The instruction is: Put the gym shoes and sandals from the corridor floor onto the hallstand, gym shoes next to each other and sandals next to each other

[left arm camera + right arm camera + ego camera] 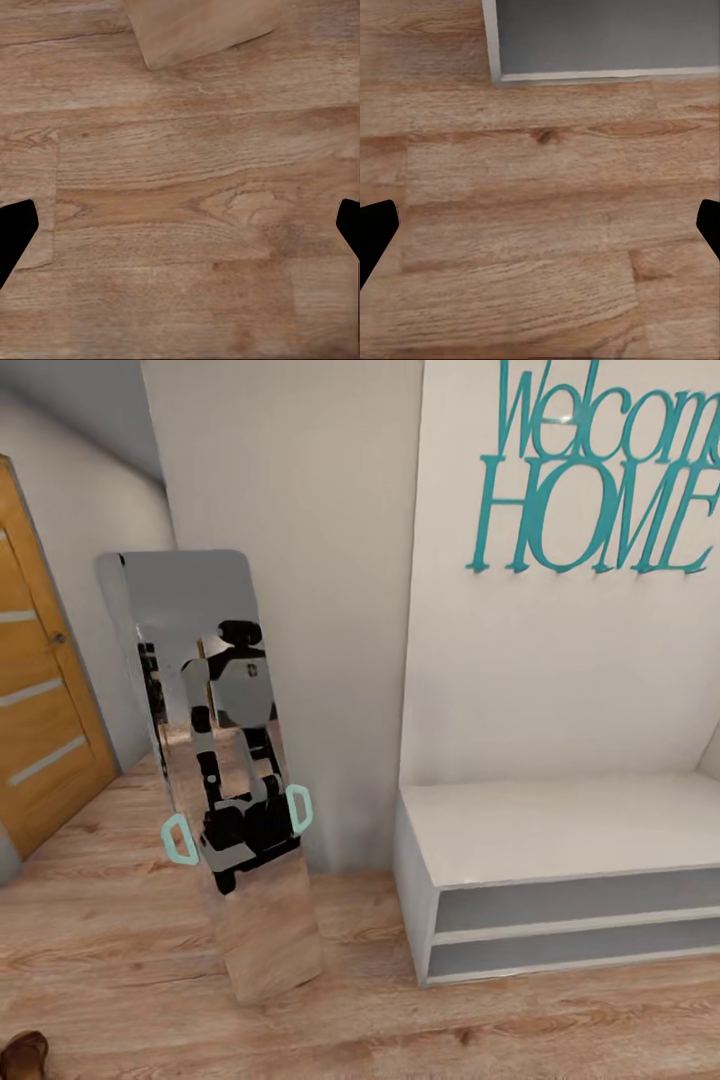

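A: What takes up most of the head view?

B: The white wall point(300, 510), with teal "Welcome HOME" lettering point(600, 470) up at one o'clock. Below it spreads the wood-plank floor point(120, 950). The shoe rack point(560, 880) sits at four o'clock, pushed flat against the wall, probably so shoes can slide straight in from the front. Its top and both open shelves look bare.

A: So nothing is on the rack yet?

B: Not on the part that shows. I judge the task is at its very start.

A: What is the tall thing in the middle?

B: A mirror point(215, 780) leaning back against the wall, its foot resting on the planks. It reflects the robot's dark body, which suggests the robot faces this wall. A wooden door point(40, 690) stands at nine o'clock.

A: Any shoes?

B: One dark brown sandal point(24, 1057) peeks in at seven o'clock, lying on the planks well apart from the rack. The sneakers I can't place.

A: And the grippers?

B: The left gripper point(180, 232) points down at bare planks, fingers spread wide, holding nothing. The right gripper point(540, 232) is likewise spread and empty, with the rack's bottom corner ahead of it. Both seem simply carried at the ready.
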### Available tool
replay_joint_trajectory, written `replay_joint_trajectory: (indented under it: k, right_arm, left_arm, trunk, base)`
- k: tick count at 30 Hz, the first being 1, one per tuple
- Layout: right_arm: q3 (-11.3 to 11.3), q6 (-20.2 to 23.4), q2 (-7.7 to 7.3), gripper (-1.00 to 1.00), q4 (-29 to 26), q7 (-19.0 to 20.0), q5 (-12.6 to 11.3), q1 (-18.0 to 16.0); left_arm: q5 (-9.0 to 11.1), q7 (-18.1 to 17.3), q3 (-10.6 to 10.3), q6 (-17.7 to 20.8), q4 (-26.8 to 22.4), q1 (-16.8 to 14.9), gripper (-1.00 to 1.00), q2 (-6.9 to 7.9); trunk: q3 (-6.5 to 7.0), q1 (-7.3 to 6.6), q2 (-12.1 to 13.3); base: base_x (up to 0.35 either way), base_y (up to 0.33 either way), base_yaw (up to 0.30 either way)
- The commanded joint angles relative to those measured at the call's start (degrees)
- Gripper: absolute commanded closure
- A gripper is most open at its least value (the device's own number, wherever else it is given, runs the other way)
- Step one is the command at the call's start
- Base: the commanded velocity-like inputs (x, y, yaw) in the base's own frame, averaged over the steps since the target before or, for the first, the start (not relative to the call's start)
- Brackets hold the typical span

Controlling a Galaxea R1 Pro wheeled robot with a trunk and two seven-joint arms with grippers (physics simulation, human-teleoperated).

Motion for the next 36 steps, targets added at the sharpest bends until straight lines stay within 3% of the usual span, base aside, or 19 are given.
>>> replay_joint_trajectory:
  k: [1,20,36]
  right_arm:
    - [0.01,-0.19,0.05,-1.0,0.03,-0.02,-0.08,-0.02]
    - [-0.06,-0.3,0.21,-1.0,-0.07,0.01,0.01,-0.02]
    - [-0.08,-0.3,0.2,-1.0,-0.07,-0.05,0.01,-0.02]
  left_arm:
    - [0.18,-0.02,0.01,-0.19,0.04,-0.05,-1.0,0.0]
    - [0.21,-0.01,0.09,-0.19,0.05,-0.07,-1.0,0.1]
    - [0.22,0.05,0.15,-0.16,-0.1,-0.14,-1.0,0.08]
  trunk:
    - [-0.08,-0.03,-0.03]
    - [-0.17,-0.03,-0.03]
    - [-0.66,-0.03,-0.03]
  base:
    - [-0.234,-0.166,0.137]
    - [-0.204,-0.167,0.03]
    - [-0.026,-0.095,0.217]
